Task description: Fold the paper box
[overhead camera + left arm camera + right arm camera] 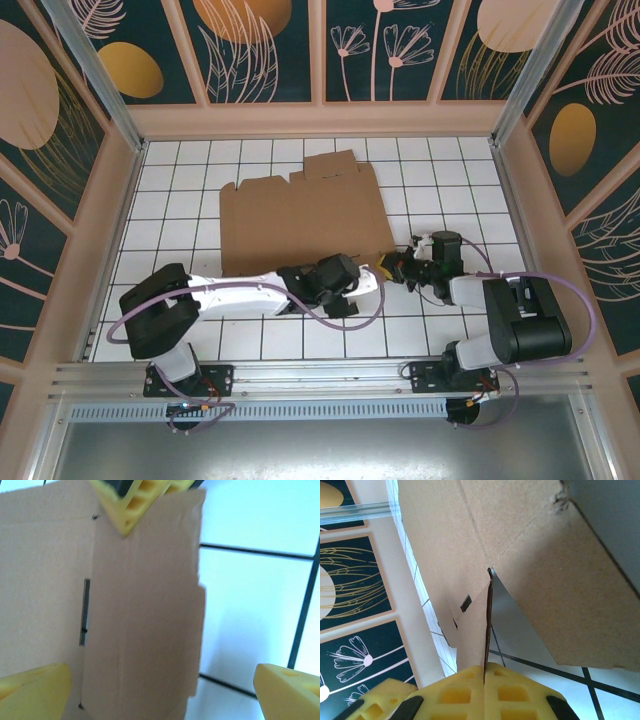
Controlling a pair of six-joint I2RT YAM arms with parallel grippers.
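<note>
The paper box (300,220) is a flat brown cardboard sheet with flaps and slots, lying on the white tiled floor. Its near right flap (472,640) is lifted, and my right gripper (388,267) is shut on that flap's edge, yellow fingers (520,695) pressed together with the cardboard between them. My left gripper (352,280) hovers over the same near right part of the sheet with its jaws wide open. In the left wrist view its yellow fingertips (30,690) straddle the flap (140,610) without touching it, and the right gripper's fingers (132,502) pinch the far edge.
Peach-framed walls with dark floral panels enclose the tiled floor (180,200) on three sides. A metal rail (320,375) runs along the near edge by the arm bases. Bare tiles lie left of the sheet and near the front.
</note>
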